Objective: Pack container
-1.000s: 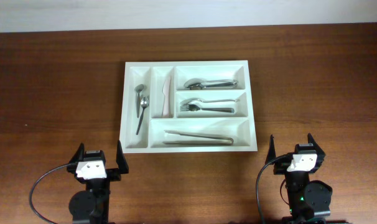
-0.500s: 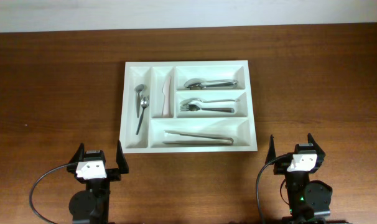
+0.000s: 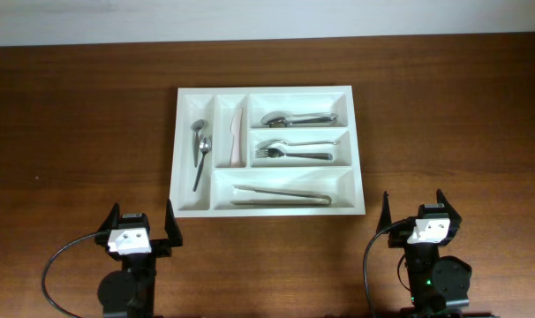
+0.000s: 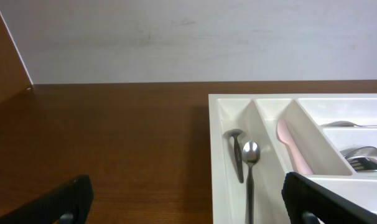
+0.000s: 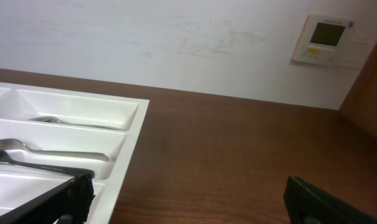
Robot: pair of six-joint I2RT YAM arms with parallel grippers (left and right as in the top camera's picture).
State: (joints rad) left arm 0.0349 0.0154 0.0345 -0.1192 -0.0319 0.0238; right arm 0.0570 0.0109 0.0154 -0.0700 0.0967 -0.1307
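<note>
Bench (image 3: 73, 132): dark wood, strip showing between claws and container.
Container (image 3: 285, 211): white tray ahead of both claws, apart from each.
Contents, near to far: tongs (image 3: 281, 194), forks (image 3: 294, 150), large spoons (image 3: 298, 117). Narrow slots ahead of left claw (image 3: 142, 212): small spoons (image 3: 199, 150), pink knife (image 3: 237, 137).
White wall (image 3: 250, 18) beyond.
Left claw, right claw (image 3: 412, 205): fingers wide apart, gripping nothing.

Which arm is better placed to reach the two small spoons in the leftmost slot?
Left. The left gripper, open, sits near that corner of the container, small spoons ahead and to the right; the right gripper sits beyond the opposite corner.
</note>
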